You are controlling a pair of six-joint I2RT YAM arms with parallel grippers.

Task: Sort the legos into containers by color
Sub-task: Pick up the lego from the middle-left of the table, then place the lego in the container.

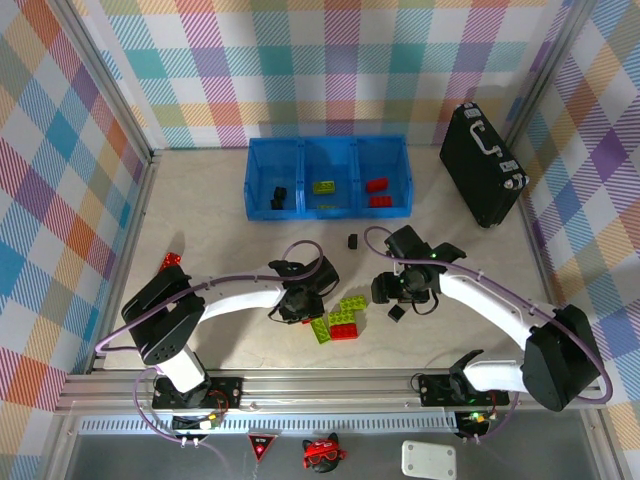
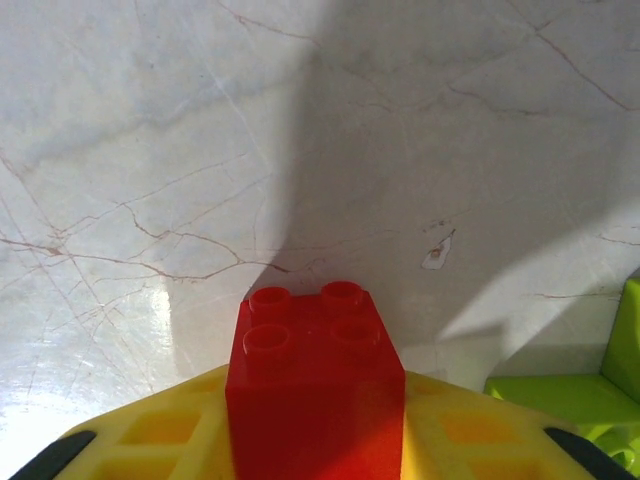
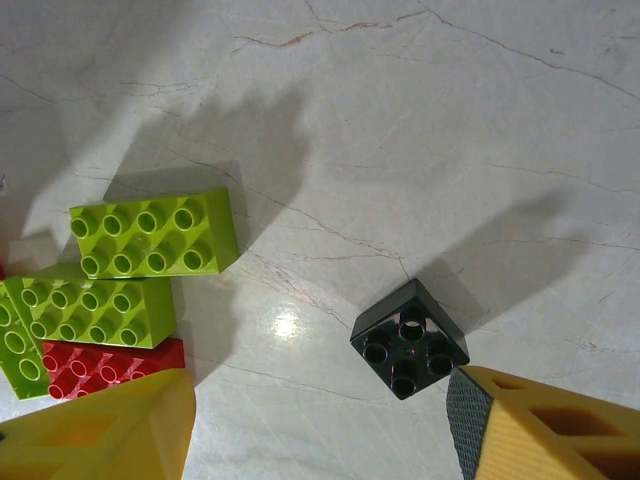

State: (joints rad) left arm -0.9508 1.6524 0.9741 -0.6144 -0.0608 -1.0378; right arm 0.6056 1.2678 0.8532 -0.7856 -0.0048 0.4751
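Observation:
The blue containers stand at the back; the left bin holds a black lego, the middle a lime one, the right red ones. My left gripper is shut on a red lego just above the table, beside a pile of lime legos and a red one. My right gripper hangs open over a black lego, which lies near its right finger.
Another black lego lies in front of the bins. A lone red lego sits at the left. A black case stands at the back right. A lime lego lies right of the left gripper.

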